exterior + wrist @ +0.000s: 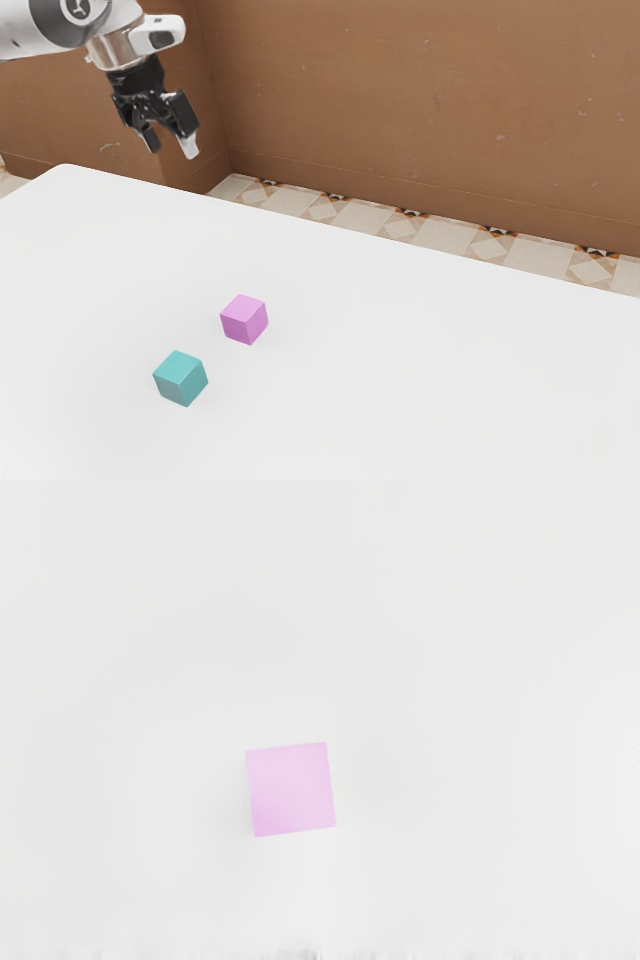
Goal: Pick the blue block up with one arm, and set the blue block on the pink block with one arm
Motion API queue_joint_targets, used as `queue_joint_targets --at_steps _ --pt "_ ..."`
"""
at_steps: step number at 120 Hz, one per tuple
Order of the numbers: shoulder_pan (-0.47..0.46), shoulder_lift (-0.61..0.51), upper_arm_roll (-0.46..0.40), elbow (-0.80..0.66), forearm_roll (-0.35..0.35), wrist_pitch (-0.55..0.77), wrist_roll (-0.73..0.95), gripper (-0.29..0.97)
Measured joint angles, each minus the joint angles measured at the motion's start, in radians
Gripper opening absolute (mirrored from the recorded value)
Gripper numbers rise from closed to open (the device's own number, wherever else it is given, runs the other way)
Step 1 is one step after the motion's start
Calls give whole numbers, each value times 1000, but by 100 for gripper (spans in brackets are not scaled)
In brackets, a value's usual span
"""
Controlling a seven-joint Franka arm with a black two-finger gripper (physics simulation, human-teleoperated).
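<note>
High at the exterior view's upper left, above the far edge of the white table (420, 330), the black gripper (172, 147) is held well clear of the blocks, its fingers spread apart with nothing between them. The blue block (180, 377) is seen resting on the table toward the near side. The pink block (244, 319) is set just beside it, a little farther off and toward the exterior view's right, the two not touching; in the wrist view it (291, 789) is seen flat on the tabletop.
</note>
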State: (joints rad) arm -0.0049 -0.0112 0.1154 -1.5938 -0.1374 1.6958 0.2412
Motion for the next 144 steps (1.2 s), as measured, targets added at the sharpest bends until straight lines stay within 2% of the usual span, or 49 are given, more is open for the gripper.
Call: queue_joint_targets --at_steps 14,21,29,41,71,92,144 --pt "3 -3 7 -19 0 -55 -12 65" --pt "12 -35 2 -143 -2 -35 -18 65" --pt "33 -94 -1 -345 -6 28 -23 65" --pt "65 -146 -21 -568 -6 146 -30 65" --pt "68 -217 -120 -870 -3 378 -35 65" --pt "77 -240 -139 -939 -3 446 -37 65" --pt "101 -52 -125 -910 23 676 -37 65"
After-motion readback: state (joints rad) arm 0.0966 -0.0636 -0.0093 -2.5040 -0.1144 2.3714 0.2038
